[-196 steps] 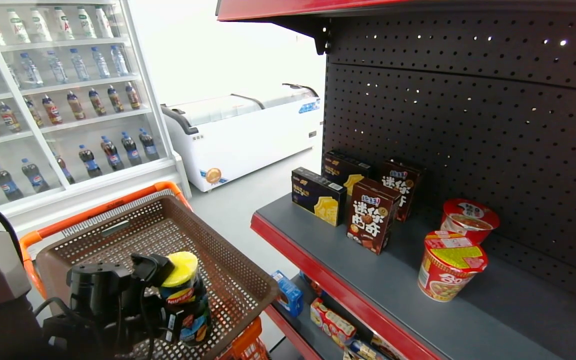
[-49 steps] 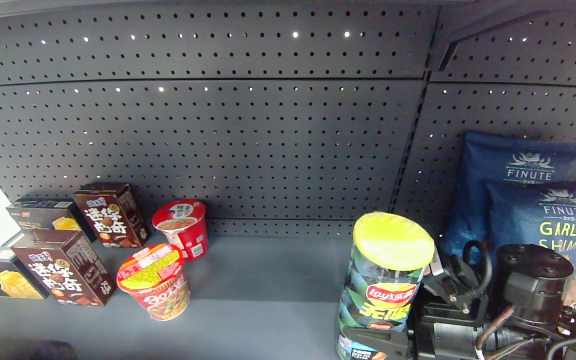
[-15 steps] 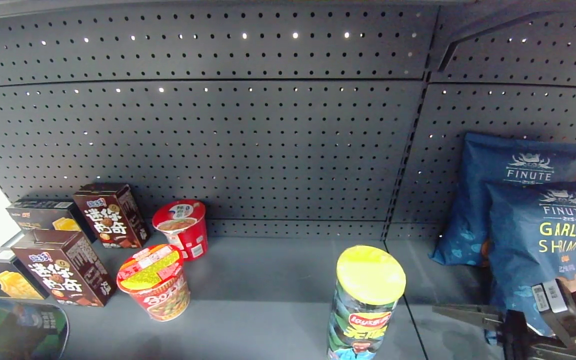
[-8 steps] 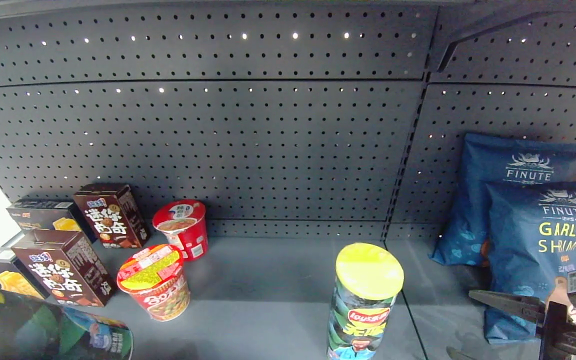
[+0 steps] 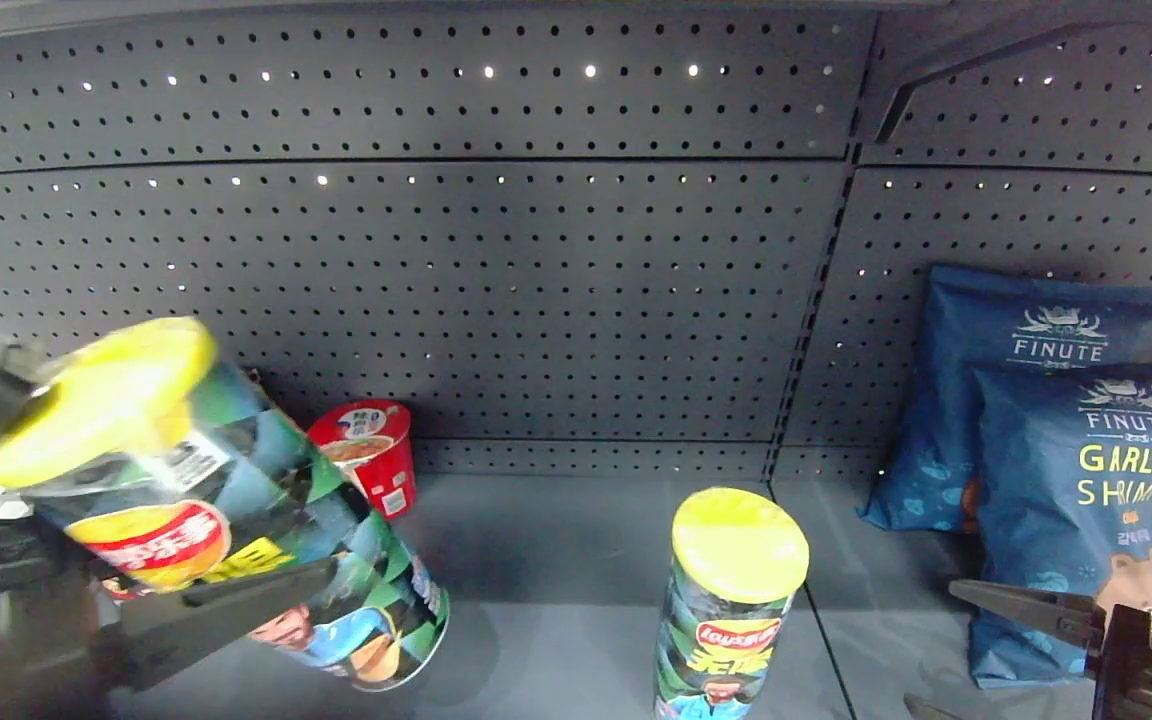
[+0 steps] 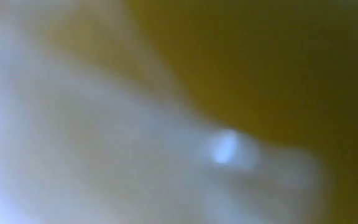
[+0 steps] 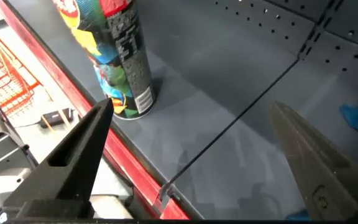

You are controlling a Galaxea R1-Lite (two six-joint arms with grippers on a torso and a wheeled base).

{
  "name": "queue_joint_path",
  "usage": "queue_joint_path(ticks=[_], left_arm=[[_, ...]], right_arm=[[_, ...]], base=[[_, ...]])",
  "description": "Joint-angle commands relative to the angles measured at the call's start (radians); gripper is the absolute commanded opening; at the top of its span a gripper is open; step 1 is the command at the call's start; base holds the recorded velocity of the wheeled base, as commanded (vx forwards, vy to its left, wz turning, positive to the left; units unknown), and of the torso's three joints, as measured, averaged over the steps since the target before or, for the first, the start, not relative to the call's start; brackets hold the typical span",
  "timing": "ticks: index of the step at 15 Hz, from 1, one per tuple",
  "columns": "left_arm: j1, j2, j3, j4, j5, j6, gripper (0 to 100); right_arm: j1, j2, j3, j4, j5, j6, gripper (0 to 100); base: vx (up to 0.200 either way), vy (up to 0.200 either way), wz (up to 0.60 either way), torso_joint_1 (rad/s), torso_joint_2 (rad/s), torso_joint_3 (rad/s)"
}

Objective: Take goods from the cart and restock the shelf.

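Observation:
A chips can (image 5: 736, 600) with a yellow lid stands upright on the grey shelf (image 5: 556, 560), near the front edge; it is also the can (image 7: 120, 56) seen from the right wrist. My right gripper (image 5: 976, 655) (image 7: 197, 168) is open to the right of that can, apart from it, with nothing between its fingers. A second chips can (image 5: 236, 500) hangs tilted over the shelf's left part, lid toward the upper left. My left gripper (image 5: 166, 520) is shut on it, one dark finger (image 5: 226, 615) lying across its front.
A red noodle cup (image 5: 366, 450) stands at the back, just right of the held can. Blue snack bags (image 5: 1086, 450) lean on the pegboard at the right. The shelf has a red front lip (image 7: 73, 106); an orange cart (image 7: 5, 81) sits below it.
My left gripper has come up from the lower left with the second can, now covering the boxes and front noodle cup. My right gripper let go of the first can and drew back right.

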Motion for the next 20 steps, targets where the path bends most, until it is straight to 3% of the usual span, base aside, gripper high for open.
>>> queue_joint_path(ticks=[1, 3, 5, 7, 12, 15, 20], left_arm=[[-0.016, 0.256, -0.091, -0.038, -0.01, 0.022, 0], [-0.018, 0.375, -0.155, -0.113, -0.067, 0.024, 0], [-0.018, 0.478, -0.212, -0.174, -0.11, 0.05, 0], [-0.029, 0.569, -0.278, -0.171, -0.12, 0.096, 0], [-0.059, 0.705, -0.372, -0.179, -0.128, 0.102, 0], [-0.059, 0.783, -0.436, -0.173, -0.129, 0.144, 0], [-0.062, 0.837, -0.454, -0.187, -0.136, 0.147, 0]], right_arm=[[0.002, 0.002, 0.0, 0.003, 0.001, 0.0, 100], [0.0, 0.0, 0.002, 0.004, 0.001, 0.0, 100], [0.0, 0.0, 0.008, 0.004, 0.004, 0.0, 100], [0.0, -0.006, 0.018, 0.006, 0.004, 0.0, 100], [0.002, -0.012, 0.02, 0.008, 0.007, 0.001, 100], [0.002, -0.007, 0.018, 0.009, 0.007, 0.001, 100], [0.002, -0.003, 0.015, 0.017, 0.012, 0.003, 100]], base=[[0.0, 0.0, 0.0, 0.0, 0.0, 0.0], [0.0, 0.0, 0.0, 0.0, 0.0, 0.0], [0.0, 0.0, 0.0, 0.0, 0.0, 0.0], [0.0, 0.0, 0.0, 0.0, 0.0, 0.0], [0.0, 0.0, 0.0, 0.0, 0.0, 0.0], [0.0, 0.0, 0.0, 0.0, 0.0, 0.0], [0.0, 0.0, 0.0, 0.0, 0.0, 0.0]])
